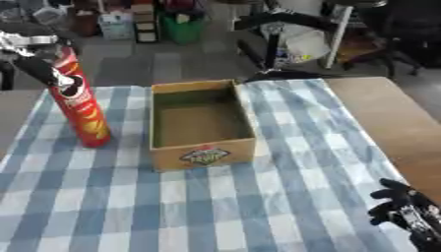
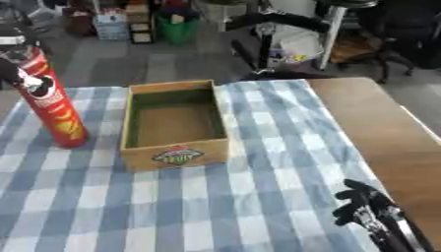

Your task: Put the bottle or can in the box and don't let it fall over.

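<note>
right hand [image 1: 405, 211] idle at lower right corner, fingers relaxed, holding nothing. blue-white checked cloth [image 1: 258, 206] covers the bench [image 1: 388, 123]. cardboard box [image 1: 201, 123] sits mid-cloth, open top. red chip can [image 1: 79, 101] stands just left of the box, tilted, base on the cloth. left hand [image 1: 34, 66] wraps the can's upper part.

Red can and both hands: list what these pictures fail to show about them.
- Red can: whether the left hand actually curls round it; dark blurred fingers overlap it in both views.
- Can's top: masked by that hand.
- Right hand: cut off at the wrist by the picture's edge, but its spread fingers are in view.
- Box: its front label is blurred, but the word FRUIT can be read.
</note>
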`<control>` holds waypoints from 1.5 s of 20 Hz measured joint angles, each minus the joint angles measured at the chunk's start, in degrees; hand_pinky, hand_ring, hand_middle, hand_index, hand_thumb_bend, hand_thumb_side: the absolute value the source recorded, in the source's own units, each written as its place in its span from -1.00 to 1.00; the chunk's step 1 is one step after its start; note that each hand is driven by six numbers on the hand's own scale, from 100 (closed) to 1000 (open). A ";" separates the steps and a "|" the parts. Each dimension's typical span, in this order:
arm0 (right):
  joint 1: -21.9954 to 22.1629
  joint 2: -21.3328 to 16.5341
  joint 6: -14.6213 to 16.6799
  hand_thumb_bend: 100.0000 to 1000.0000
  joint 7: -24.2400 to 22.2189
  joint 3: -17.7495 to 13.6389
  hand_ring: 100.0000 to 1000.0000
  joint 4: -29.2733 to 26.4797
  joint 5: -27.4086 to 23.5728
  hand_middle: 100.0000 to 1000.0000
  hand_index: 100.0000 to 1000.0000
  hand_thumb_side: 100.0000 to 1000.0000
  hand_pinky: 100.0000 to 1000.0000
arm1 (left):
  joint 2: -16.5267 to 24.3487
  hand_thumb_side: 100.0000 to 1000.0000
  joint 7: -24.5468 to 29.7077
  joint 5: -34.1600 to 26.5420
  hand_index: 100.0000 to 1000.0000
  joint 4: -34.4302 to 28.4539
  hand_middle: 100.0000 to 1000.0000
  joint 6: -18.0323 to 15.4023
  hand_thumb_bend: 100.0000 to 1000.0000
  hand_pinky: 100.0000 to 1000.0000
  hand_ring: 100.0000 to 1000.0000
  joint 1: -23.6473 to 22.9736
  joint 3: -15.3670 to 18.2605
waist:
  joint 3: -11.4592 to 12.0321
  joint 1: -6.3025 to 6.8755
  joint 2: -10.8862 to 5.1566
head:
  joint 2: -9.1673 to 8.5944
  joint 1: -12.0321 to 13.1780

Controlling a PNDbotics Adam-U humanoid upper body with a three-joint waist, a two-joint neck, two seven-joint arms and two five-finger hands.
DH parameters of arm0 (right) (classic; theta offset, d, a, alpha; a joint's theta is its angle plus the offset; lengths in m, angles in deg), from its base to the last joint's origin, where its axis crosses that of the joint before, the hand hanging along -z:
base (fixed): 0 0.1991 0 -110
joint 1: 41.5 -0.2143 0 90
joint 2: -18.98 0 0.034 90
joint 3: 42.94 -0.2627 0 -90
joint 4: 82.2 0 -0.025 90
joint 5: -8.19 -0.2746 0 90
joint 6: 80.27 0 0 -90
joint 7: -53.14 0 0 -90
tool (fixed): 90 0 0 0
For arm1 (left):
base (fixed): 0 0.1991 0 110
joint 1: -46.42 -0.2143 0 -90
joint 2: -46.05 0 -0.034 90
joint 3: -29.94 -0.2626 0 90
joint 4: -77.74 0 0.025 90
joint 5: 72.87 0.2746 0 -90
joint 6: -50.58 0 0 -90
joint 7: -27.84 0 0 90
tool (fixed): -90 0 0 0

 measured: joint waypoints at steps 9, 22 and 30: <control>0.00 0.00 -0.06 -1.00 -0.19 0.00 0.05 0.01 0.00 0.23 0.65 0.21 -0.05 | 0.00 -0.65 -1.06 -0.79 0.49 -0.40 0.20 0.34 -1.00 -0.65 -0.10 -0.07 -0.05 | 0.03 -0.05 0.00 | 0.00 -0.01; 0.01 0.00 -0.05 -1.00 -0.21 -0.02 0.05 0.06 0.00 0.23 0.65 0.21 -0.05 | 0.69 -0.57 -0.57 -9.94 0.44 -5.53 0.11 0.48 -1.00 -0.75 -0.18 0.02 -0.27 | 0.25 -0.01 -0.01 | 0.00 -0.27; 0.02 0.00 -0.07 -1.00 -0.25 -0.02 0.05 0.18 -0.04 0.23 0.65 0.21 -0.05 | 1.62 -0.53 1.11 -19.39 0.43 -12.85 0.08 0.64 -1.00 -0.79 -0.21 1.55 -1.43 | 0.34 -0.03 -0.05 | 0.00 -0.35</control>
